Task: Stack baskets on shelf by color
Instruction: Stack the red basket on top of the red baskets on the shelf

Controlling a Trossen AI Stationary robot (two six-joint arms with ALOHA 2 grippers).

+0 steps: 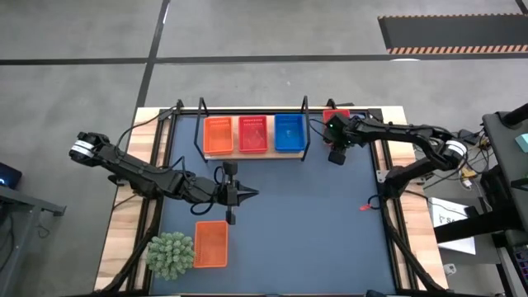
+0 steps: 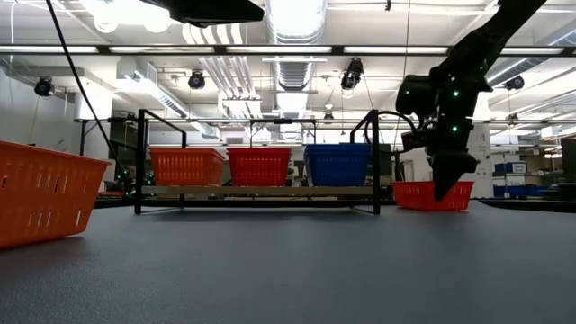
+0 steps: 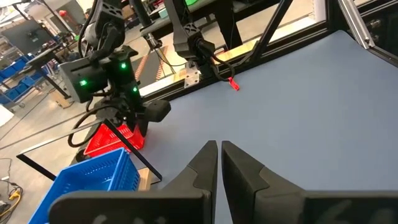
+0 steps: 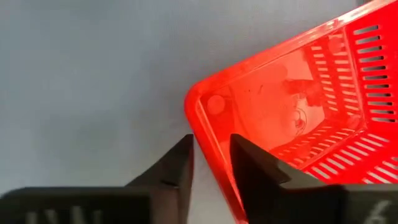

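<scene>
No readable writing or brand on anything.

Light wooden shelf board in black wire frame (image 1: 254, 154) at mat's far edge holds 3 mesh plastic baskets side by side: orange basket (image 1: 218, 134), red basket (image 1: 253, 134), blue basket (image 1: 289, 132).

Red mesh basket off-shelf (image 2: 432, 194) sits on the mat just beside the frame's right end. Right gripper (image 4: 210, 163) is down at its near corner, fingers narrow, one each side of the wall; grip unclear, cannot tell if clamped.

Left gripper (image 1: 244, 195) hovers mid-mat, fingers nearly shut, empty. Loose orange mesh basket (image 1: 210, 244) lies near front-left, touching green spiky plant ball (image 1: 170, 255). Small red clip-like bit (image 1: 364, 207) near mat's right edge. Large dark-blue mat (image 1: 313, 223) covers the table.
</scene>
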